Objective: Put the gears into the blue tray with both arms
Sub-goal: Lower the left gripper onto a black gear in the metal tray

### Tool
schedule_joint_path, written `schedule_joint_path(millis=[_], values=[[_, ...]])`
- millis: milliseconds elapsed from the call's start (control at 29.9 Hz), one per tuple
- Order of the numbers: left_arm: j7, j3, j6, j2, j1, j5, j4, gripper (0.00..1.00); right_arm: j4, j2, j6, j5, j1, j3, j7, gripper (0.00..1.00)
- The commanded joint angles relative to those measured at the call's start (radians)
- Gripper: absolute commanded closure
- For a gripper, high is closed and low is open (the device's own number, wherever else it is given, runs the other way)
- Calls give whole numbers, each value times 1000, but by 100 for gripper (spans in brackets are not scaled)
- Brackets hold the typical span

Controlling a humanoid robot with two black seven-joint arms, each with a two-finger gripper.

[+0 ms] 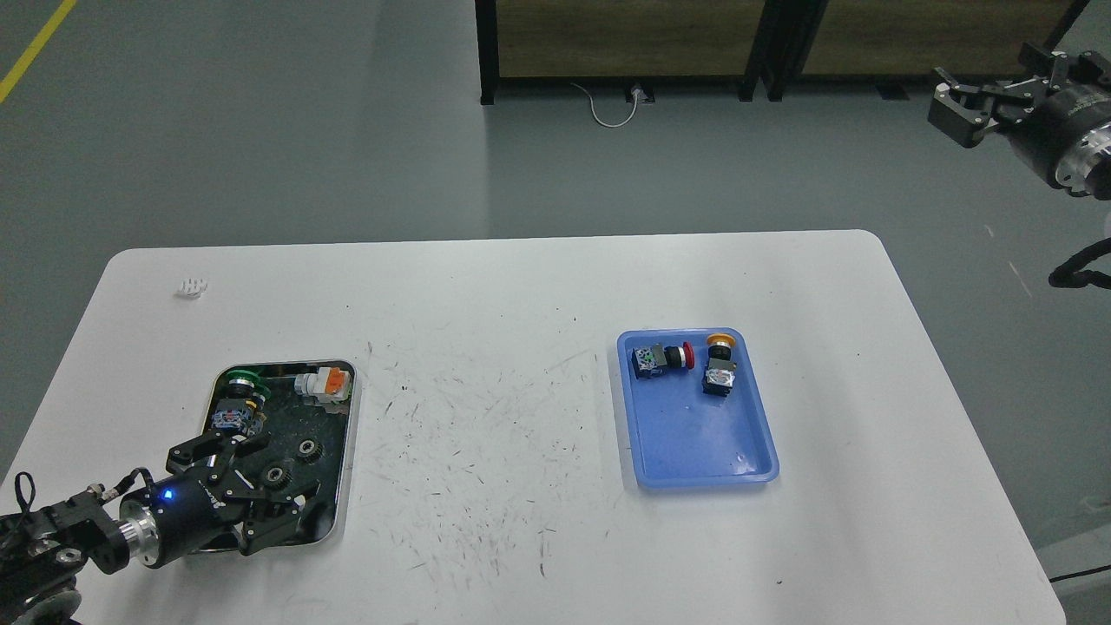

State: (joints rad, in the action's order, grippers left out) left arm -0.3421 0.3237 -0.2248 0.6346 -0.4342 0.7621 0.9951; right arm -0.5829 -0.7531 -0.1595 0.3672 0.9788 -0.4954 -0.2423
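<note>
Two small black gears [308, 448] [276, 476] lie on the dark bottom of the steel tray [349, 434] at the table's left. My left gripper [252, 493] hovers low over that tray's near end, open, with its fingers spread on either side of the nearer gear and nothing held. The blue tray [686, 438] sits right of centre and holds a red-capped switch [664, 358] and a yellow-capped switch [719, 366], with no gear in it. My right gripper [989, 91] hangs open and empty, high at the far right, off the table.
In the steel tray's far end lie a green-capped switch [234, 392] and an orange-and-white part [323, 383]. A small white object [191, 286] rests near the table's far left corner. Scuffed white tabletop spans the gap between the two trays.
</note>
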Motion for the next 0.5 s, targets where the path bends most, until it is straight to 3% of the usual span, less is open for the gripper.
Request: schedule_joint_path(millis=[0, 468], values=[[0, -5, 10, -7, 5, -1, -13, 10, 0, 0, 0, 1, -2, 0, -2, 0], [5, -5, 8, -7, 8, -6, -15, 30, 0, 0, 0, 27, -3, 0, -2, 0]])
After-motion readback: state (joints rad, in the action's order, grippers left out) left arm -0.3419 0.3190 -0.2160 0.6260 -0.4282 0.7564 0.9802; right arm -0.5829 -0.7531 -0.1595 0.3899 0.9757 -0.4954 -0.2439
